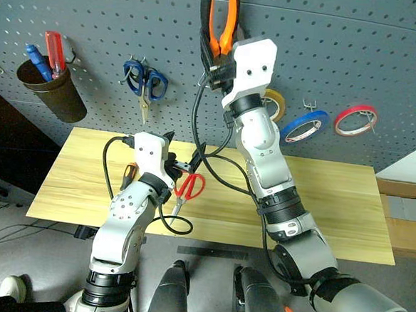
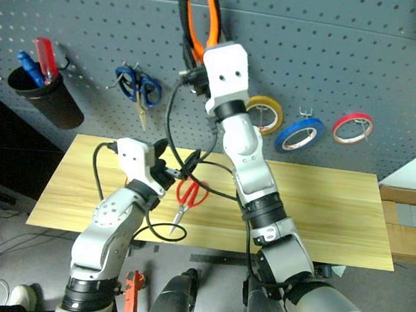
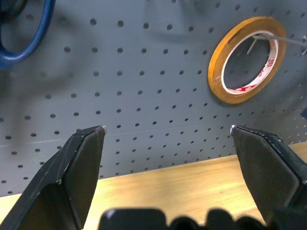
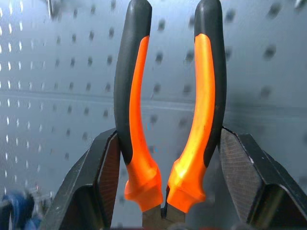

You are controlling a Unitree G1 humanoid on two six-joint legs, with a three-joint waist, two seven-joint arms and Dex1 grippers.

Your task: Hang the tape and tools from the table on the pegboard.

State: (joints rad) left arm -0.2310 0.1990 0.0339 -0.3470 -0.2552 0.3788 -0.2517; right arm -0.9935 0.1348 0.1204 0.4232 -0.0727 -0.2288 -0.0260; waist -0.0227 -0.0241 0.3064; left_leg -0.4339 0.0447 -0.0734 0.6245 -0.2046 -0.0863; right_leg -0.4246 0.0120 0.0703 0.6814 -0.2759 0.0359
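Note:
My right gripper is shut on the pliers, raised high against the pegboard with the orange-and-black handles pointing up. The fingers press the handles from both sides. My left gripper stands open and empty low over the table, facing the pegboard. The red-handled scissors lie on the table just beside it. A screwdriver with an orange-and-black handle lies partly hidden behind my left arm. The blue tape hangs on a pegboard hook.
On the pegboard hang blue-handled scissors, a yellow roll and a red roll. A dark cup holding red and blue tools hangs at the far left. Black cables loop from both wrists over the table.

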